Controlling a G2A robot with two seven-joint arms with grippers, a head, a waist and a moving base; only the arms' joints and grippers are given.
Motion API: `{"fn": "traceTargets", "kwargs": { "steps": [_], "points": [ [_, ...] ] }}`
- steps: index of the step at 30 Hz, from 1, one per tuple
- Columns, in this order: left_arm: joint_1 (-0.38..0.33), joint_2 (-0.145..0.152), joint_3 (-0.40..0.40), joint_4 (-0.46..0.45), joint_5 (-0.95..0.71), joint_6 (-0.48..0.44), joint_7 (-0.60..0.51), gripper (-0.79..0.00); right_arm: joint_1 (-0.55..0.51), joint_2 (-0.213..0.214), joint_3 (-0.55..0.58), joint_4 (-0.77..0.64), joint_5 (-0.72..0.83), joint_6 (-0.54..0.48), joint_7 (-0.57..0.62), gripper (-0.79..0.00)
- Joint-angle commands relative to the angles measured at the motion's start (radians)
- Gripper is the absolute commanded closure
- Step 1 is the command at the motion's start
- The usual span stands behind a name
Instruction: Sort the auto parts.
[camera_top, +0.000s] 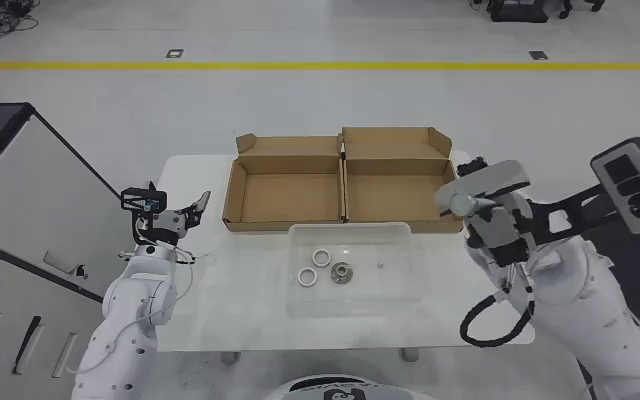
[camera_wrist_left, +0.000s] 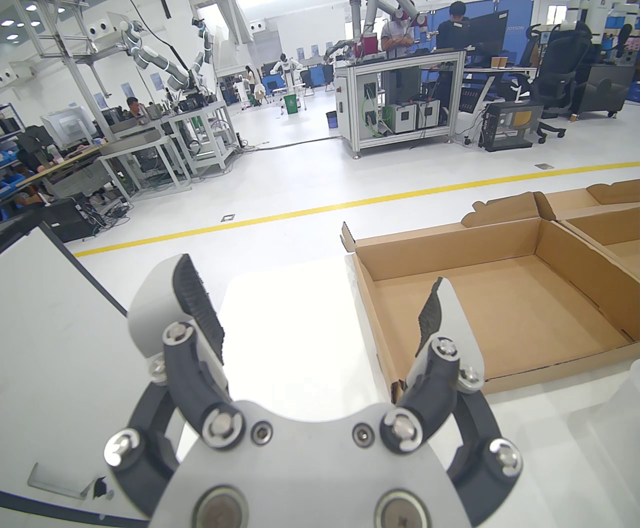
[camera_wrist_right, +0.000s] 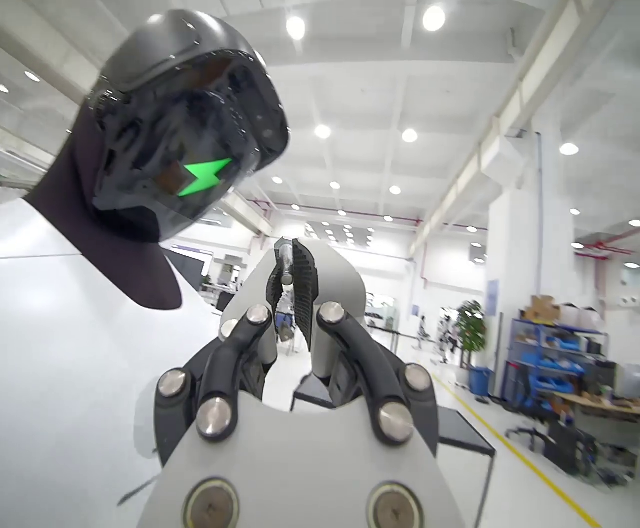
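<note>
My right gripper (camera_wrist_right: 292, 270) is pinched narrow on a small threaded bolt (camera_wrist_right: 284, 260). The bolt's long axis runs along the fingers, and it points up, away from the table. In the top view the right cardboard box (camera_top: 395, 190) lies at about 9 o'clock from that arm, so I judge the drop is its job. My left gripper (camera_wrist_left: 312, 272), jaws wide and empty, sits well apart, past the left cardboard box (camera_top: 285, 195).

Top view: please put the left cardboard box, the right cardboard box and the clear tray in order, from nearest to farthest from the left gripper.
From the left gripper, open at the left edge of the table:
1. Left cardboard box, just beside the gripper.
2. Clear tray, mid-table, on the robot's side of the boxes.
3. Right cardboard box, past the left box.
</note>
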Motion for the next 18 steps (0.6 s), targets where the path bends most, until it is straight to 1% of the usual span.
{"fn": "traceTargets", "kwargs": {
  "steps": [1, 5, 9, 13, 16, 18],
  "points": [
    [0.000, 0.000, 0.000, 0.000, 0.000, 0.000, 0.000, -0.785, -0.054, 0.016, 0.086, 0.011, 0.045, 0.004, 0.076, 0.000],
    [0.000, 0.000, 0.000, 0.000, 0.000, 0.000, 0.000, -0.785, -0.144, 0.045, 0.238, 0.027, 0.162, -0.014, 0.235, 0.000],
    [0.000, 0.000, 0.000, 0.000, 0.000, 0.000, 0.000, -0.785, -0.157, 0.064, 0.322, 0.073, 0.284, -0.018, 0.395, 0.000],
    [0.000, 0.000, 0.000, 0.000, 0.000, 0.000, 0.000, -0.785, -0.092, 0.076, 0.340, 0.139, 0.379, 0.006, 0.561, 0.000],
    [0.000, 0.000, 0.000, 0.000, 0.000, 0.000, 0.000, -0.785, -0.007, 0.079, 0.323, 0.208, 0.431, 0.034, 0.666, 0.000],
    [0.000, 0.000, 0.000, 0.000, 0.000, 0.000, 0.000, -0.785, 0.071, 0.079, 0.296, 0.265, 0.448, 0.059, 0.745, 0.000]
  ]
}}
